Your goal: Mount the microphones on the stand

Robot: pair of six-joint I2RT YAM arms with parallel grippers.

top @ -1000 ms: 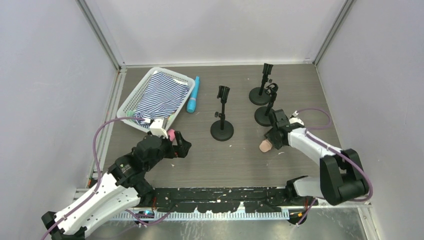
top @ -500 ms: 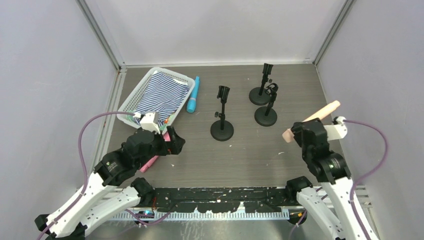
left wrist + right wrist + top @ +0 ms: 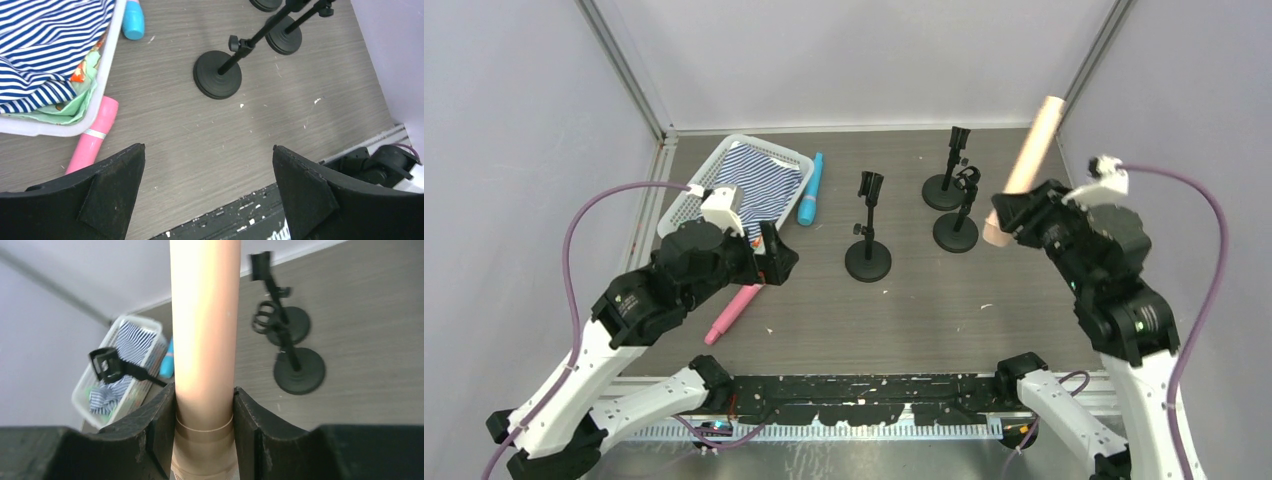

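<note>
The right tool [image 3: 1016, 216] is clamped narrow on the peach-beige microphone [image 3: 1030, 158] and holds it in the air, well above the table [image 3: 924, 305] at the right side. The handle slants up and away towards the back wall, and the thicker end pokes out below the fingers. In the right wrist view the two black fingers [image 3: 160, 425] press against either side of the shaft, just above a thin band around it. The left tool [image 3: 774, 264] hangs over the left part of the table with its jaws spread wide and nothing between them; the wrist view looks at a slant over the table, with the basket, microphones and stands in sight. The pink microphone [image 3: 734, 313] lies flat on the table below that tool, one end just beside the near edge of a white basket [image 3: 686, 198] – whether they touch I cannot tell. The basket holds a blue-and-white striped cloth [image 3: 746, 190]. The blue microphone [image 3: 811, 190] lies flat along the basket's right side, close to it. Three black stands [image 3: 868, 252] are upright on round bases – one near the middle of the table, the other two close together further back and right, near the raised microphone.
</note>
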